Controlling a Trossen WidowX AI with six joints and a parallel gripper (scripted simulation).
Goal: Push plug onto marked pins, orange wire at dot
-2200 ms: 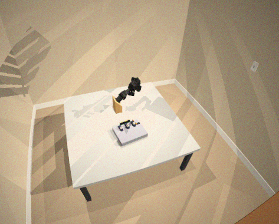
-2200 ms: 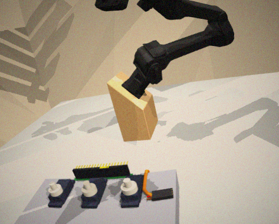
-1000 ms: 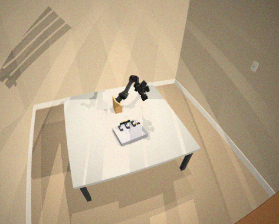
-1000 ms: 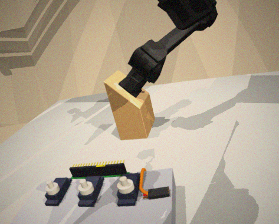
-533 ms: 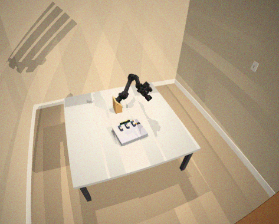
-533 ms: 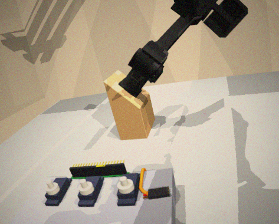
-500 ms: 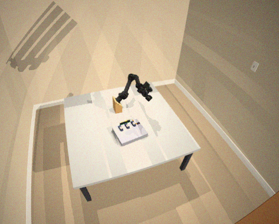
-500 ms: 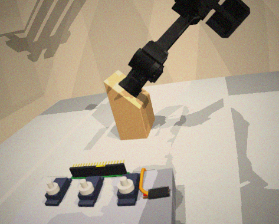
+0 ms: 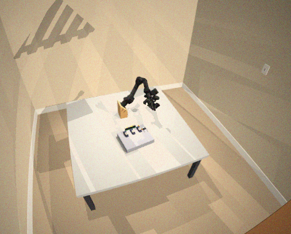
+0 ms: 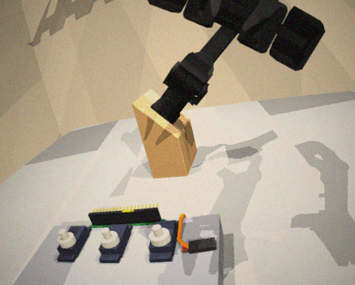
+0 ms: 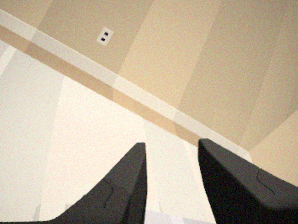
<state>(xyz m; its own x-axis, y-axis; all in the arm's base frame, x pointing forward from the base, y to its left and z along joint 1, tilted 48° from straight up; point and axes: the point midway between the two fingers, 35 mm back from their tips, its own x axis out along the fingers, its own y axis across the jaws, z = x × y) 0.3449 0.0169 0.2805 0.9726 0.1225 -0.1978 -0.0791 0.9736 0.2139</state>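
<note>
A black flat plug (image 10: 202, 245) (image 9: 144, 129) lies on the pale grey holder block (image 9: 138, 143) (image 10: 137, 271), right of three dark blue servos with white horns. Its orange lead (image 10: 180, 229) bends up beside the rightmost servo. A black strip (image 10: 118, 218) along the holder's edge toward the arm base carries a row of thin metal pins (image 10: 146, 206); a yellow band (image 10: 127, 211) marks some near the middle. The dot cannot be made out. My gripper (image 11: 172, 149) (image 9: 155, 108) is partly open and empty, above the table and away from the plug. Its fingertips do not show in the exterior view.
An orange-tan wedge-shaped stand (image 9: 122, 113) (image 10: 167, 154) holds the arm's base behind the holder. The white table (image 9: 97, 154) carries both. The arm's shadow falls across the table right of the stand. The wrist view shows table, wall and a wall socket (image 11: 105, 36).
</note>
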